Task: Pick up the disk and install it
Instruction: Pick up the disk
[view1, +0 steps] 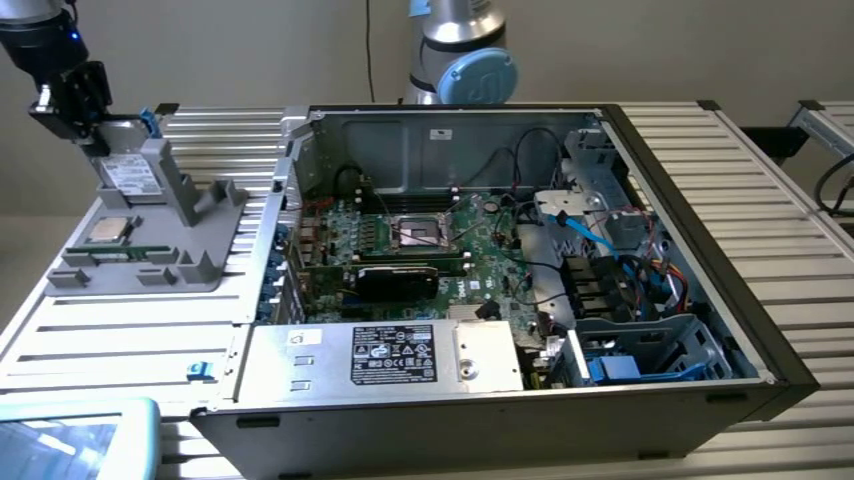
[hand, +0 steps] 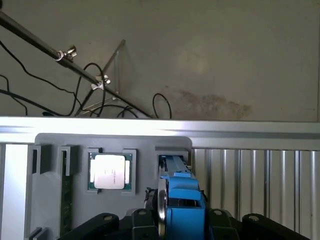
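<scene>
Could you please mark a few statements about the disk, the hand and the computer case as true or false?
1. The disk stands upright in the grey holder. True.
2. The hand hangs over the open computer case. False: it is at the disk's top edge, on the exterior view's left.
3. The CPU chip lies flat on the holder. True.
4. The disk is installed in the case. False: it is in the holder, outside the case.
</scene>
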